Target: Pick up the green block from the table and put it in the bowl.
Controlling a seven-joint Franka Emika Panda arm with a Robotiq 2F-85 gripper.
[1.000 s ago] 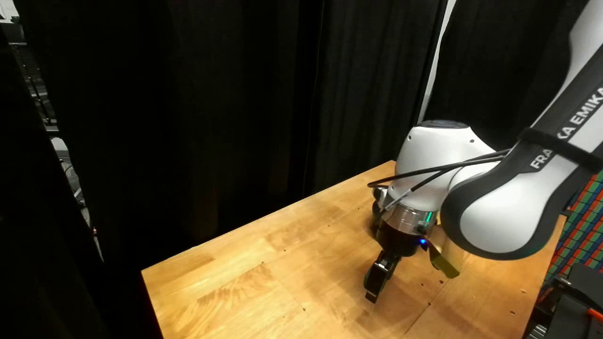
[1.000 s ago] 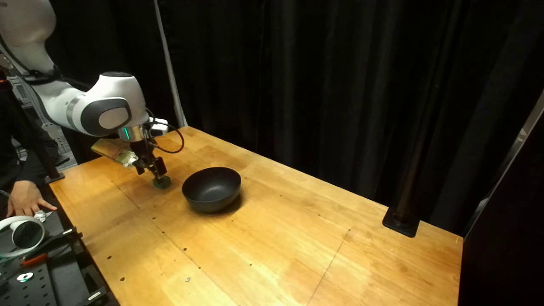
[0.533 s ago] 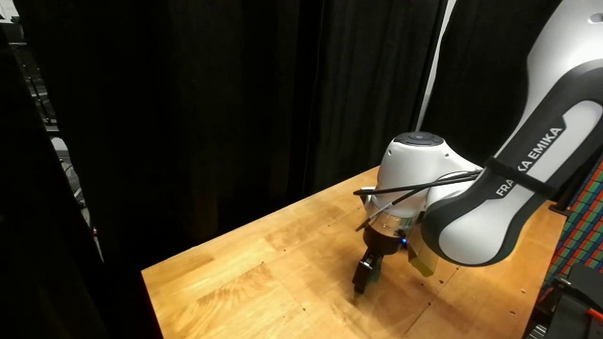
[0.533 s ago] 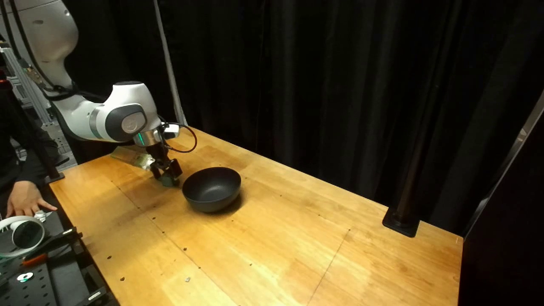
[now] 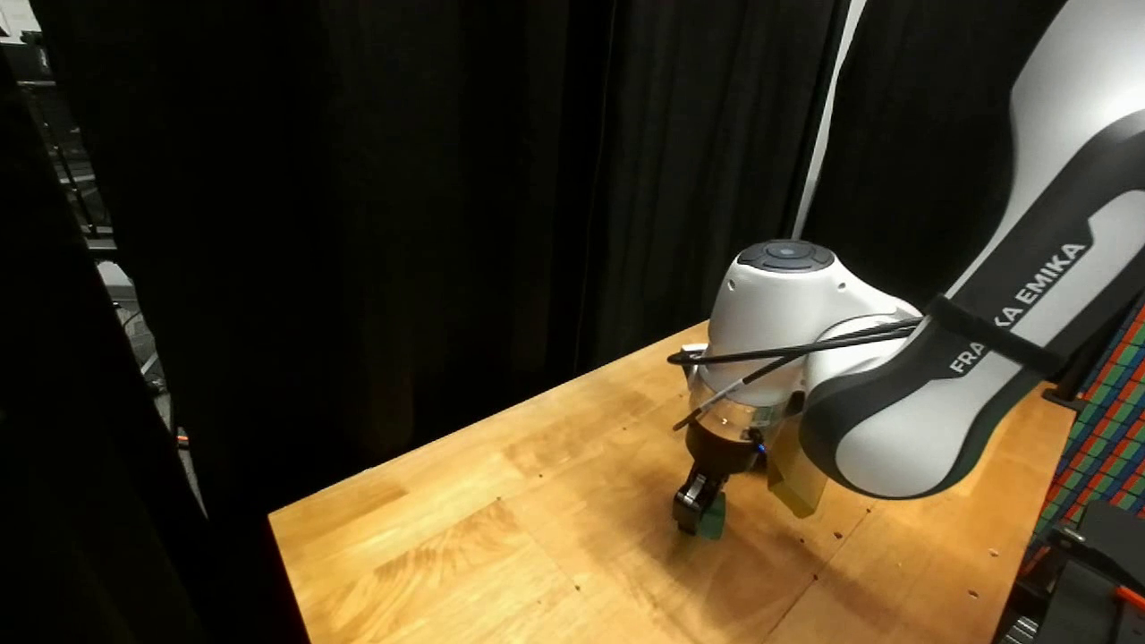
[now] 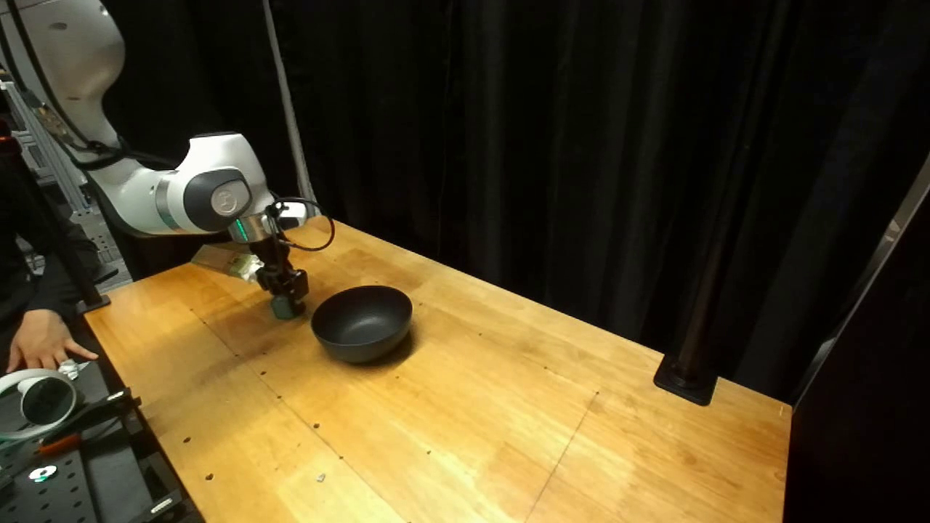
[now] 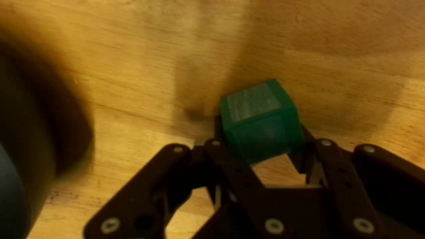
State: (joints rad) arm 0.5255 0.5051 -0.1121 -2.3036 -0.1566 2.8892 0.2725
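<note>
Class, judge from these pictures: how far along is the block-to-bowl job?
Done: the gripper has reached the green block. In hand: closing the grip; clearance above the table is unclear. Left: lift, then release into the bowl; the block is outside it.

bowl [image 7: 31, 166] partly outside wrist view
</note>
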